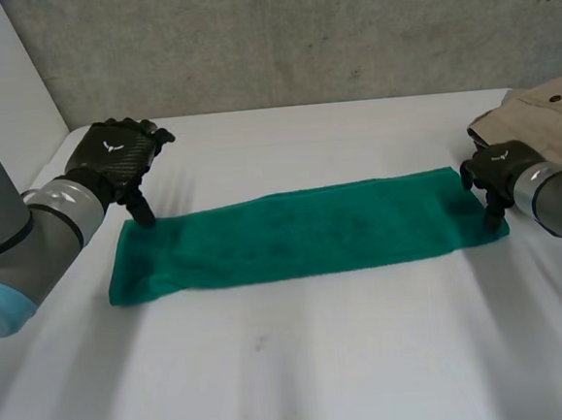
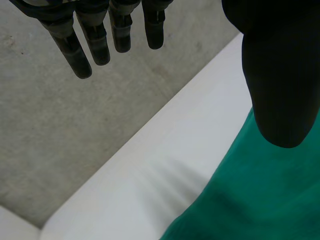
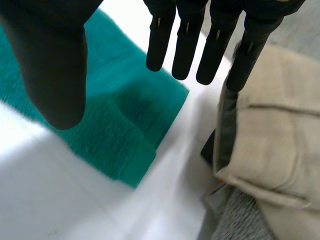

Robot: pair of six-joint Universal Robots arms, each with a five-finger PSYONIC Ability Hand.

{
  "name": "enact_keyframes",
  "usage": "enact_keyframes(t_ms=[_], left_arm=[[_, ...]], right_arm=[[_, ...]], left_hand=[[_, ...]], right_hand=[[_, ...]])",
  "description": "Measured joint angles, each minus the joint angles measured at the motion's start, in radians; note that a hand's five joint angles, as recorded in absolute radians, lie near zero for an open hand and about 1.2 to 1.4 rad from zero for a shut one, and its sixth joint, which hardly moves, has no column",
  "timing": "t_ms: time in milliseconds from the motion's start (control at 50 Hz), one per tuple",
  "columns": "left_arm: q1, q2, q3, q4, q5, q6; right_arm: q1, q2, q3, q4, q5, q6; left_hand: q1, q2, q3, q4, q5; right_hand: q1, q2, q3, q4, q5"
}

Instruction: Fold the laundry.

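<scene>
Green towel (image 1: 302, 233): folded to long strip, flat across middle of white tabletop (image 1: 303, 364), lengthwise left to right.
My right hand (image 1: 497, 167): over towel's right end, near tabletop's right edge. Fingers (image 3: 187, 45) straight, held apart from thumb, nothing gripped.
My left hand (image 1: 119, 153): at towel's far left corner, thumb pointing down onto it; contact not certain. Fingers (image 2: 100, 45) straight, relaxed, nothing held.
Beige garment (image 1: 536, 112): bunched at tabletop's far right corner, just beside my right hand, apart from towel.
Grey wall (image 1: 296, 34) behind.
</scene>
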Motion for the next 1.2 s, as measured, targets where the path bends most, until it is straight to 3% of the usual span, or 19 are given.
enact_keyframes(t_ms=[100, 280, 340, 400, 440, 600, 740, 840, 940, 1080, 1200], left_arm=[[0.007, 0.017, -0.013, -0.047, 0.071, -0.110], [0.008, 0.004, -0.031, -0.038, 0.091, -0.115], [0.004, -0.004, -0.033, -0.034, 0.084, -0.103], [0.000, -0.009, -0.034, -0.032, 0.076, -0.095], [-0.003, -0.010, -0.036, -0.031, 0.071, -0.092], [-0.002, -0.004, -0.047, -0.028, 0.059, -0.091], [0.011, 0.015, -0.064, -0.028, 0.060, -0.092], [0.024, 0.038, -0.083, -0.028, 0.063, -0.092], [0.039, 0.064, -0.098, -0.027, 0.065, -0.094], [0.074, 0.127, -0.127, -0.026, 0.067, -0.101], [0.101, 0.179, -0.161, -0.023, 0.069, -0.112]], right_arm=[[-0.039, 0.051, 0.023, -0.029, -0.042, 0.001], [-0.073, 0.100, 0.082, -0.175, -0.110, 0.005], [-0.077, 0.114, 0.091, -0.212, -0.119, 0.006], [-0.080, 0.119, 0.097, -0.232, -0.118, 0.008], [-0.084, 0.112, 0.105, -0.246, -0.111, 0.011], [-0.162, -0.005, 0.190, -0.264, -0.074, -0.012], [-0.291, -0.072, 0.225, -0.165, -0.063, -0.160], [-0.320, -0.080, 0.195, -0.112, -0.047, -0.240], [-0.258, -0.091, 0.145, -0.105, -0.031, -0.247], [0.021, -0.127, 0.087, -0.226, -0.058, -0.229], [0.356, -0.053, 0.060, -0.408, -0.181, -0.271]], left_hand=[[0.000, -0.002, 0.000, 0.000, 0.000], [0.000, -0.002, 0.000, 0.000, 0.000], [0.000, -0.002, 0.000, 0.000, 0.000], [0.000, -0.002, 0.000, 0.000, 0.000], [0.000, -0.002, 0.000, 0.000, 0.000], [0.000, -0.002, 0.000, 0.000, 0.000], [0.000, -0.002, 0.000, 0.000, 0.000], [0.000, -0.002, 0.000, 0.000, 0.000], [0.000, -0.002, 0.000, 0.000, 0.000], [0.000, -0.002, 0.000, 0.000, 0.000], [0.000, -0.002, 0.000, 0.000, 0.000]], right_hand=[[-0.024, -0.026, -0.027, -0.027, -0.023], [-0.023, -0.021, -0.020, -0.021, 0.009], [0.104, 0.124, 0.122, 0.119, 0.159], [0.535, 0.579, 0.564, 0.562, 0.592], [0.563, 0.634, 0.636, 0.638, 0.653], [0.563, 0.634, 0.645, 0.655, 0.656], [0.563, 0.634, 0.647, 0.655, 0.656], [0.563, 0.634, 0.651, 0.663, 0.656], [0.563, 0.634, 0.657, 0.670, 0.666], [0.563, 0.634, 0.657, 0.670, 0.668], [0.563, 0.634, 0.657, 0.670, 0.670]])
